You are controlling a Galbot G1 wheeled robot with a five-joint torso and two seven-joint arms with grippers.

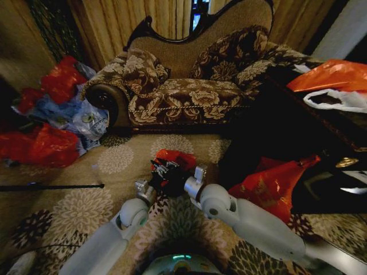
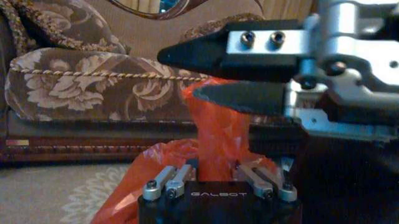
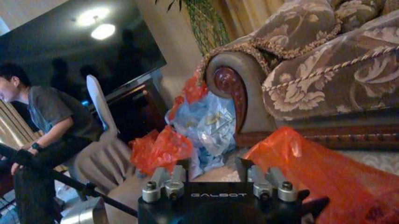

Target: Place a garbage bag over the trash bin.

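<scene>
From the head camera, both arms reach forward over the patterned carpet, and the two grippers meet low in the middle at a crumpled red bag (image 1: 175, 158). The left gripper (image 1: 156, 179) and the right gripper (image 1: 182, 176) sit close together against it, in front of the sofa (image 1: 183, 91). The dark shape under the red plastic may be the bin, but I cannot tell. Stuffed red and blue bags (image 1: 54, 114) are heaped on the floor off to the left by the sofa's arm, and a larger orange bag (image 1: 332, 74) lies on dark furniture at the right.

In the left wrist view, the bag (image 2: 215, 135) rises as a twisted strip straight up from between the left gripper's (image 2: 215, 173) fingers (image 2: 177, 179), which are pressed in on it. Above, the right gripper's (image 2: 206, 74) black fingertips (image 2: 187, 53) come in from the side, their tips apart near the top of that strip; whether they actually pinch the plastic I cannot tell.

In the right wrist view, the bag (image 3: 318, 172) spreads wide just beside the right gripper's body, touching it. The sofa arm (image 3: 237, 88) stands behind, with the heap of bags (image 3: 187, 130) beside it.
</scene>
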